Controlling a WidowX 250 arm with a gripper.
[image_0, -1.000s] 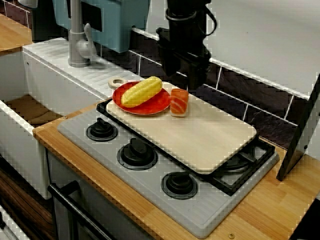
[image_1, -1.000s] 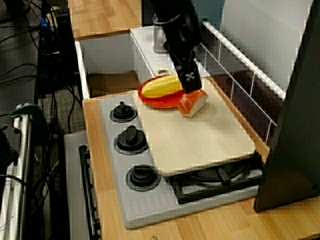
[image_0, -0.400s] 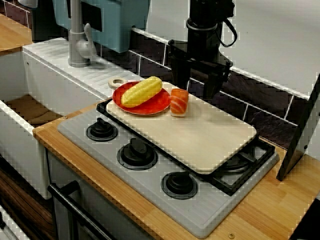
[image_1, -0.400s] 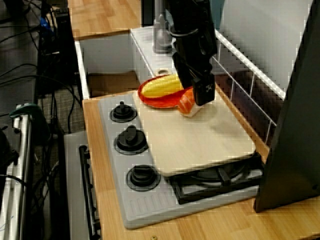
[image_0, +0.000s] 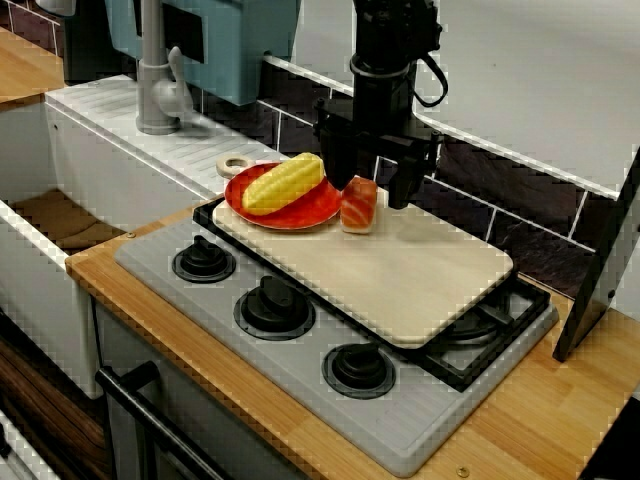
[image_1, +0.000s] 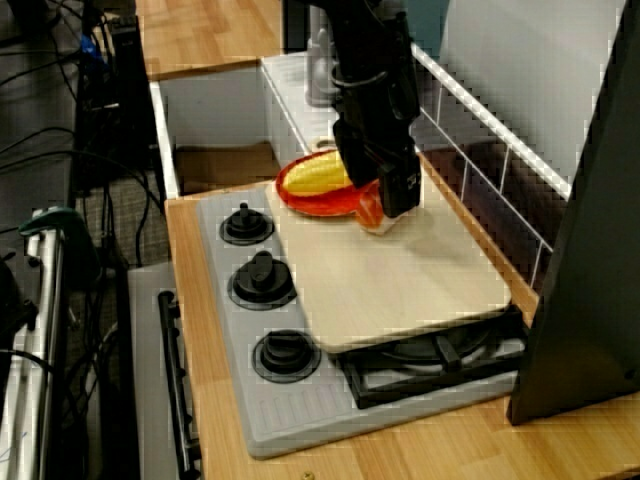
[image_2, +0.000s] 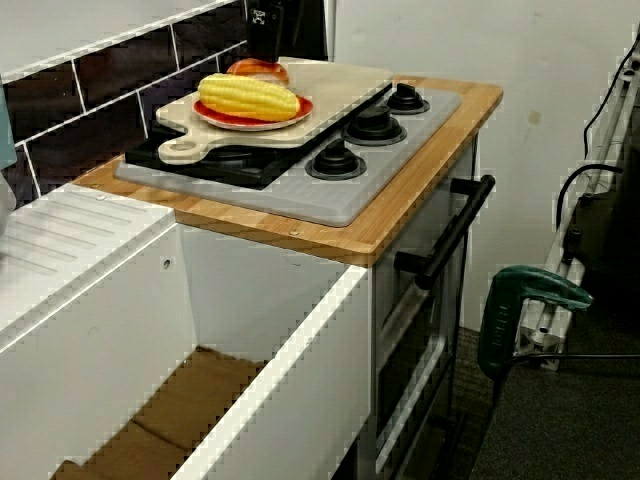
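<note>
Since 0.4 s ago the gripper (image_0: 366, 193) has slid left off the back right of the board and dropped. It now sits over the salmon sushi piece (image_0: 358, 204); 1.0 s ago it hung higher, behind the piece. From my remote seat, in the front view the jaws stand apart, one finger on each side of the piece's upper half. I can't tell whether either pad touches it. The angled view from the stove's end shows the same, with the arm hiding most of the piece (image_1: 371, 213). The piece stands on the cutting board (image_0: 410, 275) at its back left, just beside the red plate (image_0: 312, 209), maybe touching the rim. A corn cob (image_0: 285, 183) lies across the plate. Progress, as I judge it: the approach looks done and the fingers bracket the piece. No clamp is made, and the piece rests on the board, not lifted. The board lies over the stove top (image_0: 160, 272) above the burners, with three black knobs along the front. Behind the plate is the board's handle with its hole, then the faucet (image_0: 155, 75) and the sink (image_0: 40, 150) to the left. The view from the sink end shows the corn and the piece (image_2: 258, 68), but only the dark tip of the arm.
</note>
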